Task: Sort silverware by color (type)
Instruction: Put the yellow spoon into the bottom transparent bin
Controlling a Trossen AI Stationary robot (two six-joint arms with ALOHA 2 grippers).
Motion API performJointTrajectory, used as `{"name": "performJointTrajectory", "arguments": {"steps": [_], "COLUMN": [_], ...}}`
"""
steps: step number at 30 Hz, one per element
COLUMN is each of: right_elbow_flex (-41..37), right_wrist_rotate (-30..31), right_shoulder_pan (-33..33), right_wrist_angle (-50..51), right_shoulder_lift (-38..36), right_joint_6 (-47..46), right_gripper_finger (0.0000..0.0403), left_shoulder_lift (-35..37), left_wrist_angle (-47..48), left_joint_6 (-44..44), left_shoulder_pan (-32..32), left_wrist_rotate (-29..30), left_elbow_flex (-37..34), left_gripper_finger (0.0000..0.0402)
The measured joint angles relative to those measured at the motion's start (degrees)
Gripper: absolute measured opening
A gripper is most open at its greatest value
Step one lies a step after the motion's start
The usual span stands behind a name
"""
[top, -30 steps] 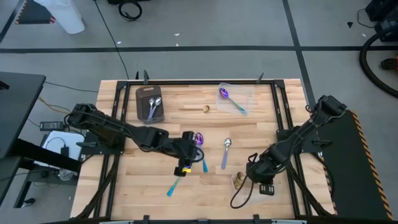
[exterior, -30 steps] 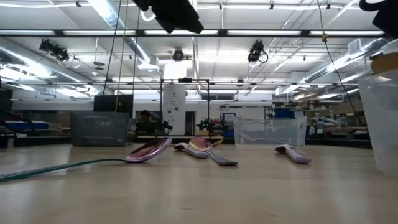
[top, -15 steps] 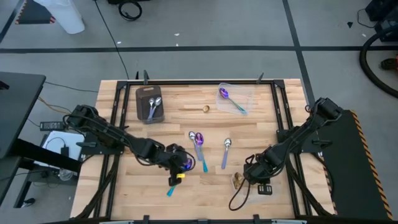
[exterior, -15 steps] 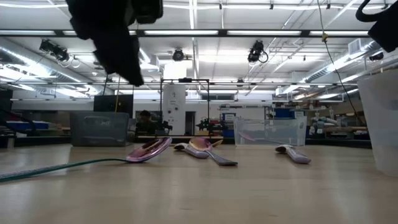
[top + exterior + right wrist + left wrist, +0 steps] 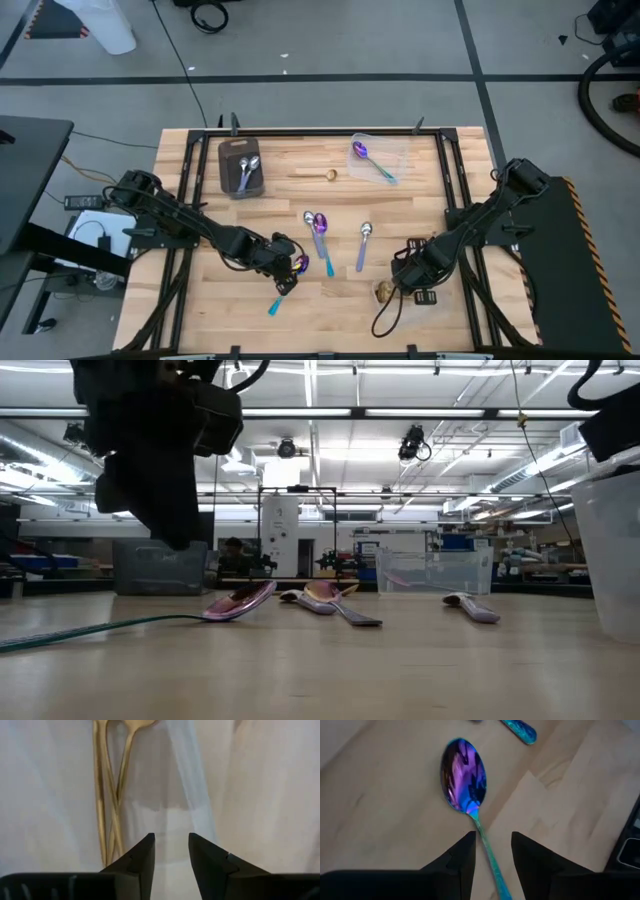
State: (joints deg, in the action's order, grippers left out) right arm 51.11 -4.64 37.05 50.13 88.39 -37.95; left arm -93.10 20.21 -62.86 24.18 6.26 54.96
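from above, a wooden table (image 5: pixel 260 215) holds scattered spoons. the left gripper (image 5: pixel 287 277) sits low near the front left of the table, right over an iridescent spoon (image 5: pixel 283 291) whose teal handle sticks out toward the front edge; a second ago this gripper was farther back, beside the purple spoon (image 5: pixel 321 237) near the middle. that purple spoon lies next to a silver spoon (image 5: pixel 309 218), with another silver-and-blue spoon (image 5: pixel 363 245) a little to the right. a dark tray (image 5: pixel 240 165) at the back left holds silver spoons, and a clear container (image 5: pixel 378 158) at the back right holds a purple spoon. a small gold spoon (image 5: pixel 330 176) lies between them. the right gripper (image 5: pixel 405 275) hovers at the front right, just beside a clear cup of gold spoons (image 5: pixel 384 292), slightly farther back than a second ago. from table height, the left arm (image 5: pixel 160 450) now fills the upper left, where earlier only a dark piece showed at the top; spoons (image 5: pixel 240 603) lie across the tabletop. the left wrist view shows the left gripper's fingers (image 5: pixel 460 862) parted, straddling the spoon's (image 5: pixel 466 777) teal handle without closing on it. the right wrist view shows the right gripper's fingers (image 5: pixel 137 860) apart, empty, above gold spoons (image 5: pixel 107 785) in the clear cup.
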Motion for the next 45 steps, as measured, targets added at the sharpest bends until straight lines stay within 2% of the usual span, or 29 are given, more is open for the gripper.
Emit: {"name": "performJointTrajectory", "arguments": {"steps": [9,16,22,27,31,34,41,45], "right_elbow_flex": [0.0,0.0,0.0,0.0,0.0,0.0,0.0,0.0], "right_wrist_rotate": [9.4,10.5,17.3,30.3,39.7,42.9,47.6,51.1], "right_shoulder_pan": [2.2,2.4,2.9,4.8,5.4,5.0,1.6,-1.5], "right_wrist_angle": [-0.3,-0.7,-1.2,-1.6,-1.6,-0.9,5.3,3.6], "right_shoulder_lift": [-2.4,-6.7,-11.5,-15.3,-17.5,-18.8,-21.7,-23.5], "right_joint_6": [2.0,0.4,0.1,1.5,5.7,8.4,8.2,12.1], "right_gripper_finger": [0.0129,0.0129,0.0129,0.0129,0.0129,0.0129,0.0129,0.0129], "left_shoulder_lift": [-0.9,-2.7,-3.5,-3.4,-3.4,-3.4,-3.4,-3.4], "left_wrist_angle": [-1.1,-3.8,-8.9,-12.3,-15.0,-17.0,-17.0,-17.0], "left_joint_6": [-7.2,-7.9,-4.0,3.3,11.2,12.3,14.4,18.5], "left_shoulder_pan": [0.5,1.2,0.4,-1.9,-4.3,-6.6,-13.2,-17.2], "left_wrist_rotate": [-0.5,-0.3,1.5,5.8,6.6,7.4,7.5,7.5], "left_elbow_flex": [0.0,0.1,0.1,0.1,0.1,0.1,0.1,0.1], "left_gripper_finger": [0.0123,0.0123,0.0123,0.0123,0.0123,0.0123,0.0123,0.0123]}}
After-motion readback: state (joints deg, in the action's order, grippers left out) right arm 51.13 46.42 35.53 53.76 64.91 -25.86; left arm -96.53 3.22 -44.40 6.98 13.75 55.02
